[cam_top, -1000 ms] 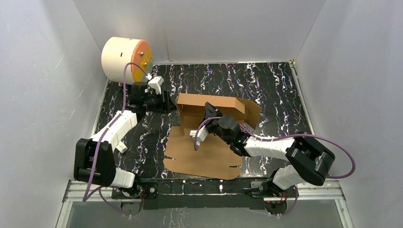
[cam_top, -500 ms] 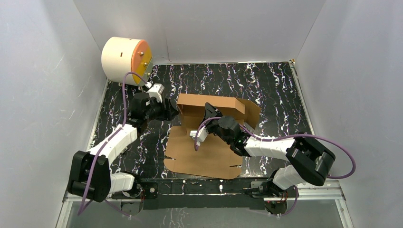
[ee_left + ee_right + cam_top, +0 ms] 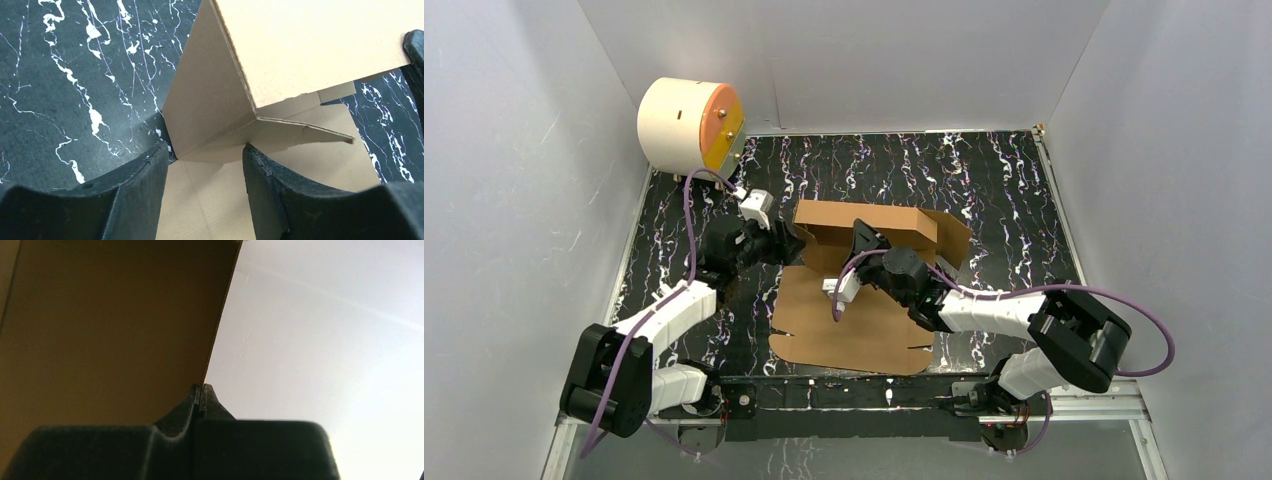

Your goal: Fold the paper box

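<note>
The paper box point(image 3: 844, 335) is brown cardboard, half folded: its near part lies flat and a back wall point(image 3: 864, 215) stands upright with a side flap at each end. My left gripper point(image 3: 789, 242) is open at the box's left corner. In the left wrist view its gripper point(image 3: 205, 150) has the lower corner of the upright left flap point(image 3: 210, 110) just ahead of the gap, with flat cardboard below. My right gripper point(image 3: 861, 240) is shut on the front edge of the box's raised top panel. In the right wrist view its closed tips point(image 3: 200, 390) meet the edge of a brown panel point(image 3: 100, 330).
A cream cylinder with an orange face point(image 3: 689, 125) lies at the back left corner, behind the left arm. The black marbled tabletop point(image 3: 994, 180) is walled in by white panels on three sides. The right arm's purple cable point(image 3: 1144, 330) loops out toward the right wall.
My left arm has moved slightly right and nearer, close to the box's left corner. The right arm and the box have hardly moved.
</note>
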You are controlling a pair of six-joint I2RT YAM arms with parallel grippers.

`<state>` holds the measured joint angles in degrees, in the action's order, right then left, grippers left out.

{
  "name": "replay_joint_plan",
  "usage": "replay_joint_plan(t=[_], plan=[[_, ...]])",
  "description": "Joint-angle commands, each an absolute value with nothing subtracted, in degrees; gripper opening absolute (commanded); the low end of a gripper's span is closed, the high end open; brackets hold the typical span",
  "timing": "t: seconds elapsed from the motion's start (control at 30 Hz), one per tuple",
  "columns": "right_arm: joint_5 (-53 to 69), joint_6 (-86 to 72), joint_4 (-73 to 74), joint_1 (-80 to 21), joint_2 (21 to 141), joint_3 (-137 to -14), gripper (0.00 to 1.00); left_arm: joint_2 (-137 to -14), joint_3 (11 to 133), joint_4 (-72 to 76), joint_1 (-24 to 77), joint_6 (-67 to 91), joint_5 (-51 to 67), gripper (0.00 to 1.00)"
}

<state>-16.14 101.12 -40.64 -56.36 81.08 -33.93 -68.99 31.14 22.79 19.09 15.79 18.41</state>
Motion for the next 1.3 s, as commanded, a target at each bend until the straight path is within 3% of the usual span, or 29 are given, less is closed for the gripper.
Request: replay_joint_plan(t=[0.0,0.9,1.27], plan=[[-14.33,101.24,-40.24,-57.64,79.85,-33.44,0.00,-67.09,30.18,31.01,20.12,14.11,15.06,0.53],[-13.58,92.34,-36.37,-58.45,79.60,-36.25,0.00,-76.19,28.91,43.13,25.04,10.21,4.00,0.47],[-13.64,88.98,-35.85,-58.45,81.20,-36.79,0.00,-82.10,28.80,51.35,26.55,12.07,-4.14,0.40]])
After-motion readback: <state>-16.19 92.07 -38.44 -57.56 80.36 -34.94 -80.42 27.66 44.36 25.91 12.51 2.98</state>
